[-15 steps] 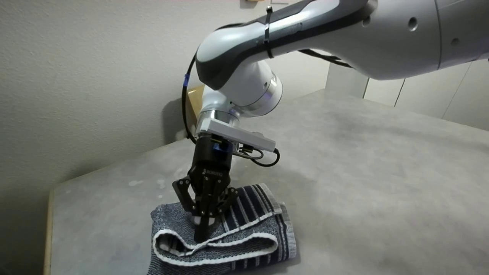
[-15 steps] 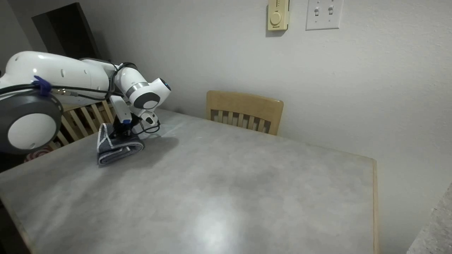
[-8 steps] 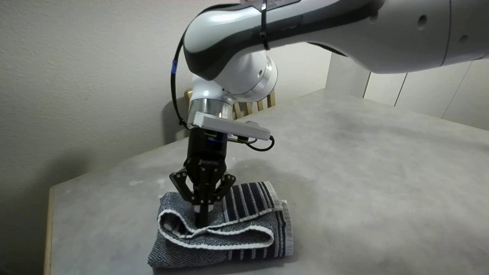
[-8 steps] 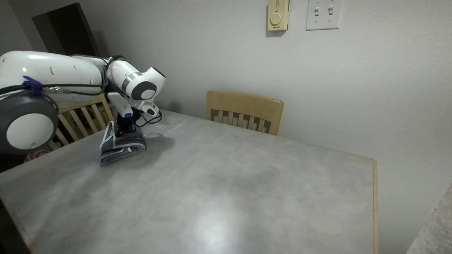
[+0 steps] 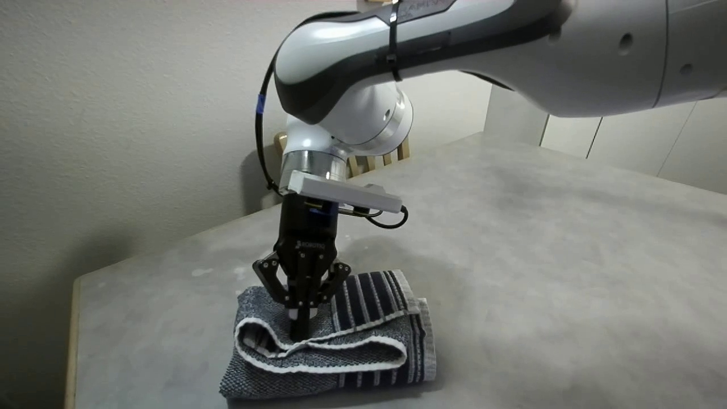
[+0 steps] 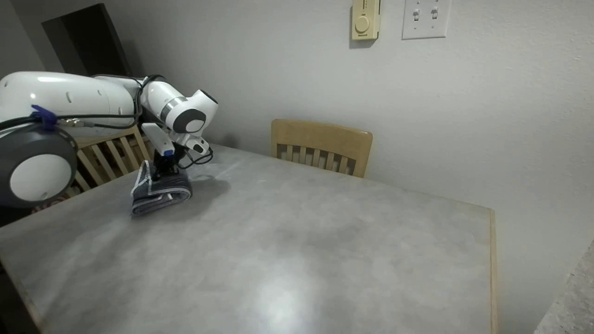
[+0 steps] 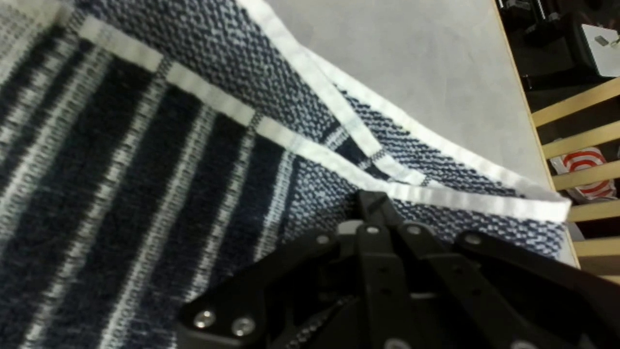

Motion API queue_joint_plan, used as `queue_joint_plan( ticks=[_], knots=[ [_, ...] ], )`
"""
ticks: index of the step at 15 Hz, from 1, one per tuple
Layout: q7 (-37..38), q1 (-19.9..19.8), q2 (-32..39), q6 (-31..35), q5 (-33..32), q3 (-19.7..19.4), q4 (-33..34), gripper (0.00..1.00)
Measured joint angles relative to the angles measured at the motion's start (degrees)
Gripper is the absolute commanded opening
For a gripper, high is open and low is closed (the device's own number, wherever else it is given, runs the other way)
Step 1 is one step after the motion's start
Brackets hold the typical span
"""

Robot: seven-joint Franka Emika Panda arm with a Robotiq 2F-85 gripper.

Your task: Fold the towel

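**My fingers point(image 5: 299, 329) together, tips down on the towel point(image 5: 272, 383)**

My fingers are narrow, drawn tight against each other and pointing down, their tips on the upper layer of the towel. It lies directly under them on the table point(image 5: 568, 255), folded in several layers.

In an exterior view its white edging point(image 5: 318, 370) curls on the near side of my fingers: a shorter loop to one side of the tips, a longer one to the other. In the wrist view the tips are just beside that edging, close to where two strips of it meet. Dark stripes point(image 7: 140, 194) run across the towel on one side of my fingers; blue-grey terry point(image 7: 319, 198) lies under the tips.

Above the fingers my arm point(image 5: 590, 62) reaches over the table, a cable point(image 5: 259, 133) bowed beside it.

Past the table's edge, a chair point(image 6: 102, 162) stands near my fingers; another is well apart from them, by the wall point(image 6: 510, 116). Higher than my fingers and well off to one side, a thermostat point(image 6: 364, 21) and a switch plate point(image 6: 426, 23) hang there. A dark panel point(image 6: 88, 41) is also above them. Past the tips in the wrist view, a red-and-white ringed thing point(image 7: 585, 159) shows behind slats.
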Motion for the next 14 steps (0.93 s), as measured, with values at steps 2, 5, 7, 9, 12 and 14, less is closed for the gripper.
queue_joint_plan(
  ticks=[2,5,7,9,12,14],
  knots=[
    [0.0,0.0,0.0,0.0,0.0,0.0,0.0,0.00],
    [0.1,0.4,0.0,1.4,-0.2,-0.3,0.5,0.03],
    [0.4,1.1,-0.1,3.9,-0.9,-1.0,1.4,0.28],
    [1.0,2.0,-0.1,6.6,-2.0,-1.8,2.4,0.37],
    [3.0,3.3,-0.1,10.9,-3.9,-3.0,3.9,0.58],
    [4.9,4.0,-0.2,14.3,-5.4,-3.9,4.3,0.71]
  ],
)
